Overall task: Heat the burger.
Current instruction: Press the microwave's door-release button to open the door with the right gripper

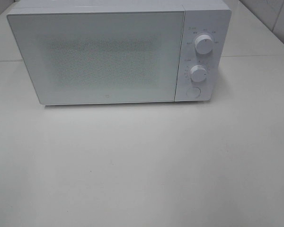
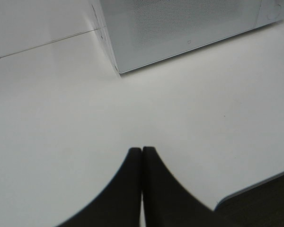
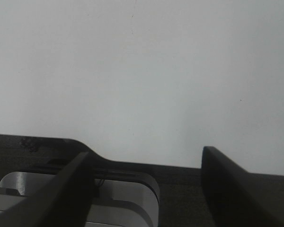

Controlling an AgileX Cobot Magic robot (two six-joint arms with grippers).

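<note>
Burger: not seen in any view; I cannot tell where it is.
Microwave (image 1: 109,56): white, standing toward the back of the table, front facing the high camera.
Door (image 1: 97,56): closed flush; its speckled pane shows nothing of the inside.
Controls: upper knob (image 1: 203,45) and lower knob (image 1: 198,73) stacked on the panel to the right of the door, with a round button (image 1: 193,92) under them.
Table (image 1: 142,165): plain white top, with a seam line running behind the microwave.
Left gripper (image 2: 142,150): the two dark fingers (image 2: 128,189) are pressed together along their length, tips touching, nothing clamped between them; it hangs over bare table, apart from the microwave's front corner.
Right gripper (image 3: 146,153): jaws spread wide, with the table's edge and the dark floor beyond it showing in the gap; the fingers (image 3: 227,184) hold and touch nothing.
High view: neither arm shows in it.
</note>
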